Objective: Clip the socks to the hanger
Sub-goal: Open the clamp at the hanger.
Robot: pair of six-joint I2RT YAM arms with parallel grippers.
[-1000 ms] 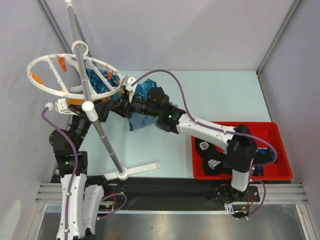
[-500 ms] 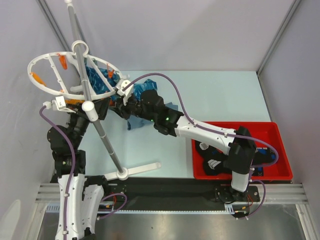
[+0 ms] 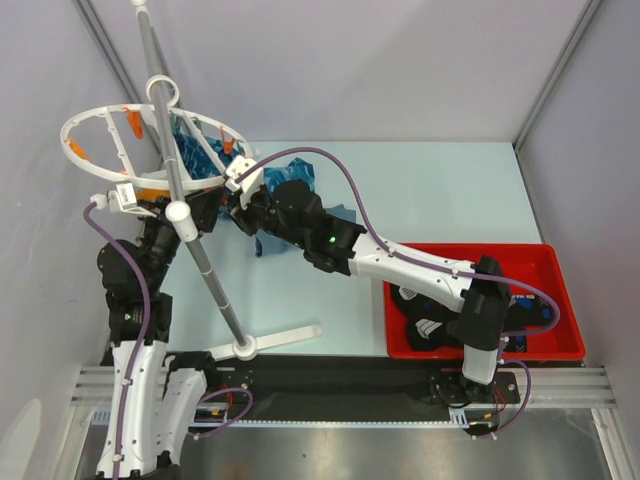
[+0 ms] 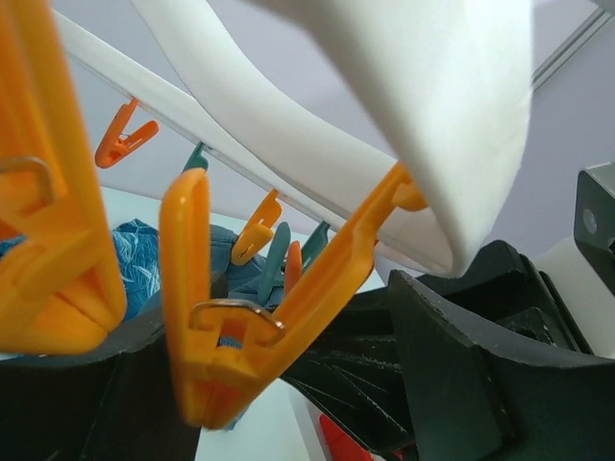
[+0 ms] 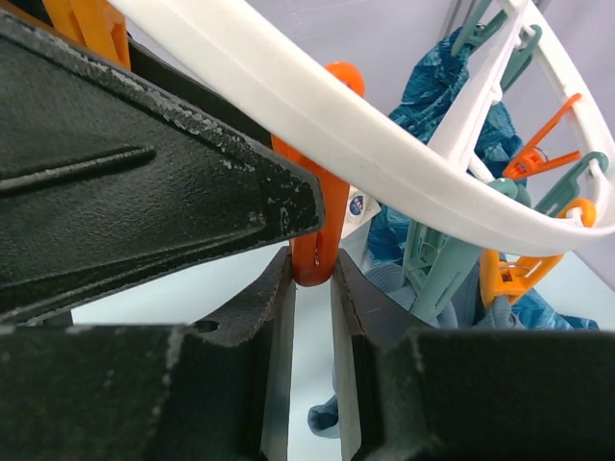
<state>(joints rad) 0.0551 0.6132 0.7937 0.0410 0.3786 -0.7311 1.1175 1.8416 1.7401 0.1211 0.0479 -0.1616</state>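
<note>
Your right fingers [image 5: 274, 327] advanced since last second, now pinching orange clip [image 5: 317, 230] on hanger [image 3: 100, 125]; left fingers [image 4: 461, 384]: state unreadable. Socks [image 3: 418, 312] unclipped in red tray [image 3: 545, 260].

Bright, even overhead light, soft faint shadows; wrist views blurred up close, overhead view sharp

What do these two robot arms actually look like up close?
Both arms mix smooth white shells with chunky black joints. The left arm and right arm each carry a looping purple cable; a small green light glows on the right one. The fingers are flat, matte black bars.
</note>
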